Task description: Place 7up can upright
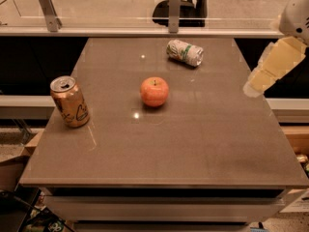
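Note:
The 7up can (pixel 185 52), whitish-silver with green markings, lies on its side near the far edge of the brown table (pixel 193 144), its metal end facing right. My gripper (pixel 274 66) hangs at the right edge of the view, over the table's right side, well to the right of the can and apart from it. It looks pale yellow and blurred.
A red-orange apple (pixel 154 91) sits mid-table, in front of the 7up can. An orange-gold can (pixel 70 102) with dark script stands upright near the left edge. A glass rail with metal posts (pixel 174 9) runs behind the table.

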Controlling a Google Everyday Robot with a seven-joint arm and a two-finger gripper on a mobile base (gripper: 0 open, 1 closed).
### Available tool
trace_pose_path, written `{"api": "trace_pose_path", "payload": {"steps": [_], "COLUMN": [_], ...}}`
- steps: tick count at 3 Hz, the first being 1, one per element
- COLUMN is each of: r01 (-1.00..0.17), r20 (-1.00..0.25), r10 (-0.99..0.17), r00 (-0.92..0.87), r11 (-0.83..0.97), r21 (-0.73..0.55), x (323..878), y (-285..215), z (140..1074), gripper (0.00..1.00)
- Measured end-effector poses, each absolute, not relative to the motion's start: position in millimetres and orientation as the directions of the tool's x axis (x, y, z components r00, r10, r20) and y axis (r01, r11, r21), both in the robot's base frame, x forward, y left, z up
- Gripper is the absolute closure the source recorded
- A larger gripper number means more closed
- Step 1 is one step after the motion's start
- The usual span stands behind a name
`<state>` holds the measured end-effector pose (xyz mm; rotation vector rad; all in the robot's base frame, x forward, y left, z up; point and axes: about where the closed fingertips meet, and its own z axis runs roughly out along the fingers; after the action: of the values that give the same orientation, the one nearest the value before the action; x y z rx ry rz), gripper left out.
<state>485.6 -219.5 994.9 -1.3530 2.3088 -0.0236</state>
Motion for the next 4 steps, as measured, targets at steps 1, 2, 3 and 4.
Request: {"api": "trace_pose_path", "payload": {"steps": [1,2,3,4], "r01": [-0.803,-0.803,-0.773,-0.683], "r20": [-0.391,-0.391,-0.375,-0.303], "r10": [-0.805,-0.805,-0.778,-0.700], "r00": [-0.446,-0.446,-0.504,-0.647], "r11": [0.553,0.553,0.600,0.708], "r21": [-0.224,-0.224,-0.206,-0.178], "x": [487,487,493,526], "y": [-219,-219,-222,-228], "z": [995,995,1000,1012], "gripper": [0.00,0.00,0.00,0.00]}}
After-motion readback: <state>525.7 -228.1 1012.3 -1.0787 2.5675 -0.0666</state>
